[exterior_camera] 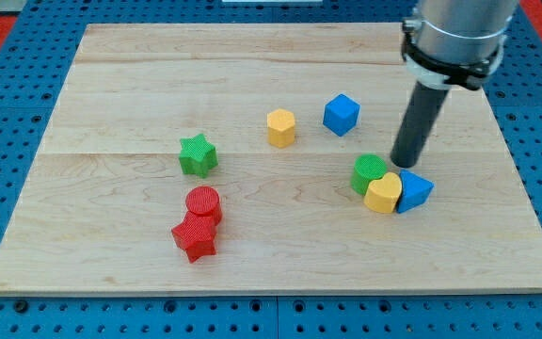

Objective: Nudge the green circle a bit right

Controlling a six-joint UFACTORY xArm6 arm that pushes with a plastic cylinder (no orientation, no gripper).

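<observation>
The green circle [368, 173] sits right of the board's middle. A yellow heart [383, 193] touches its lower right side, and a blue triangle [414, 190] touches the heart on the right. My tip [405, 163] stands just right of the green circle's upper edge, above the blue triangle, close to or touching both. The dark rod rises from it to the arm at the view's top right.
A blue cube [342, 114] and a yellow hexagon [280, 127] lie above and left of the cluster. A green star [198, 155] lies left of centre. A red circle [202, 203] touches a red star [195, 235] at lower left. The wooden board [111, 75] is edged by blue table.
</observation>
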